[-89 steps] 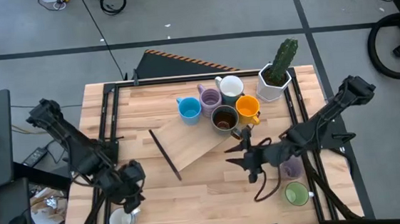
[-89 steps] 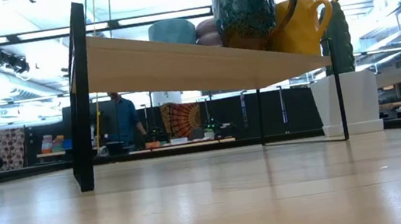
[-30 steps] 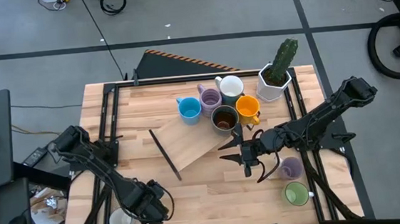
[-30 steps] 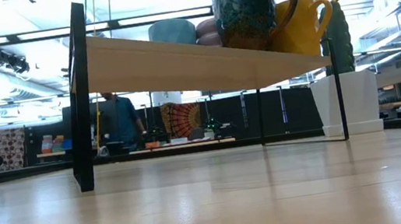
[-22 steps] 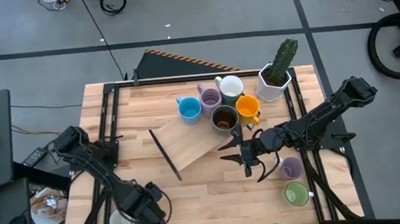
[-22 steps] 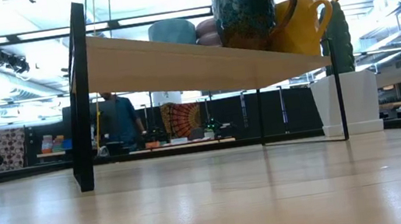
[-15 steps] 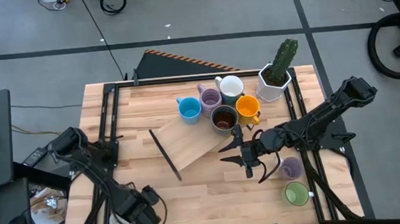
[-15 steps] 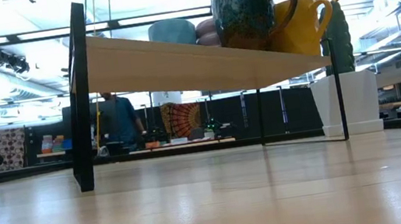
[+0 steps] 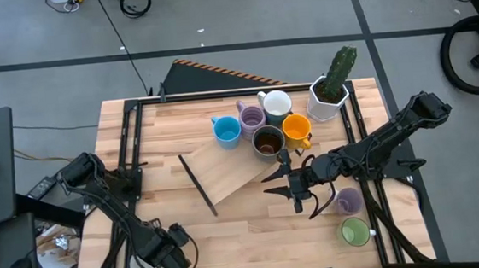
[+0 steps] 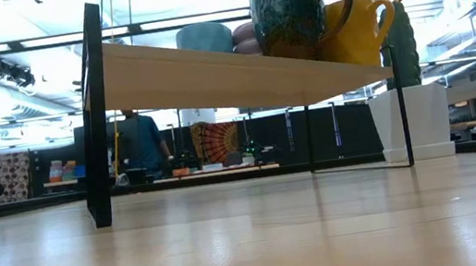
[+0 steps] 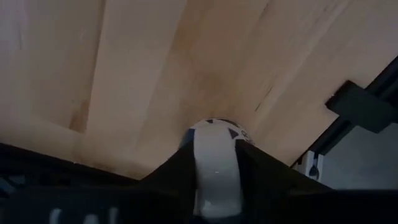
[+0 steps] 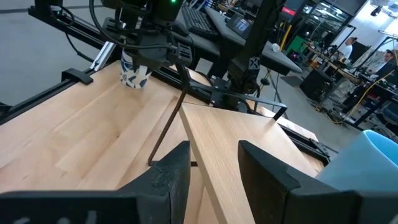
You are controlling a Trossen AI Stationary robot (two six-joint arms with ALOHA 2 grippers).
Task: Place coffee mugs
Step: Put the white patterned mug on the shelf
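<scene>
A white mug with dark specks (image 12: 135,74) stands upright on the table's near left corner (image 9: 140,267). My left gripper (image 9: 155,262) stands over it, pointing down, shut on it (image 11: 214,165). A slanted wooden shelf (image 9: 226,176) carries a blue (image 9: 226,131), a lavender (image 9: 251,116), a white (image 9: 276,104), a dark brown (image 9: 268,142) and an orange mug (image 9: 296,129). Another lavender mug (image 9: 347,200) and a green mug (image 9: 355,230) stand on the table at near right. My right gripper (image 9: 269,185) hovers open over the shelf's near right corner with nothing between its fingers (image 12: 214,149). My left gripper has a white part of the mug (image 11: 214,149) pinched between its two fingers. They come from above and point down. Whether that part is the wall or the handle, the fingers hide. The mug stands upright with its bottom on the table (image 12: 134,84).
A white faceted pot with a cactus (image 9: 330,92) stands at the far right by the shelf. Black frame rails run along the table's left (image 9: 126,160) and right (image 9: 369,154) sides. Bare wood lies between the shelf and the near edge (image 9: 247,236).
My left gripper has moved toward the table's near left corner and come down over the white mug, which has stayed in place.
</scene>
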